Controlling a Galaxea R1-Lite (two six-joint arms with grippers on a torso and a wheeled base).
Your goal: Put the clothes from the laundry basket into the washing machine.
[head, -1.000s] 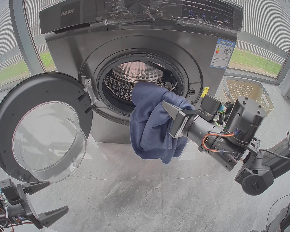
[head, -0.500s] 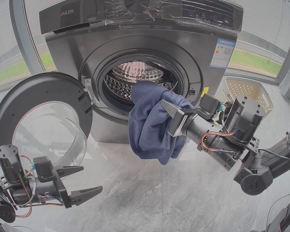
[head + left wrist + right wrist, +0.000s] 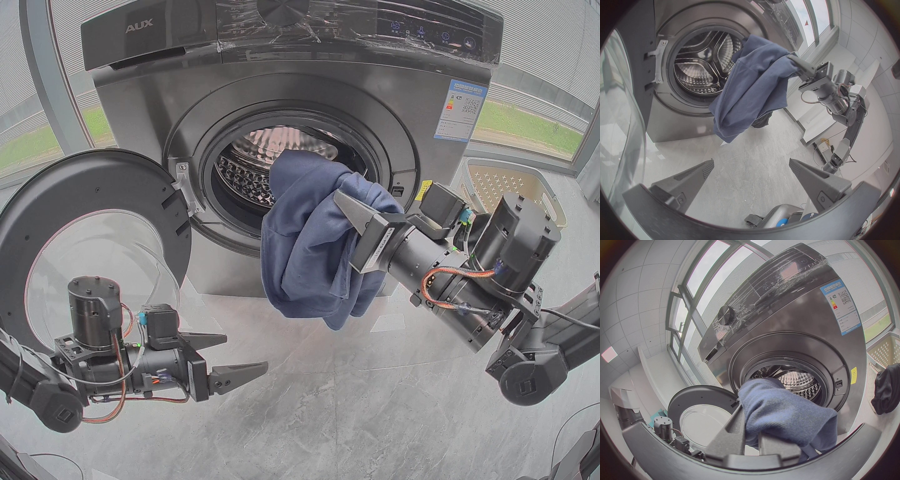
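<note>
The right gripper is clamping its jaws on a navy-blue garment. The garment is hanging in soft, crumpled folds at the centre of the head view, its top bunching just before the washing machine's open drum. At the lower left, the left gripper is hovering with jaws spread, empty. A black garment is draping over the laundry basket at the right.

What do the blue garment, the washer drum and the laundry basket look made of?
The blue garment: soft knit cloth, probably cotton jersey; matte, drapes in loose folds. The washer drum: polished metal, likely stainless steel; bright reflections, embossed, perforated wall. The laundry basket: beige moulded plastic, apparently; rigid wall with regular punched holes.
</note>
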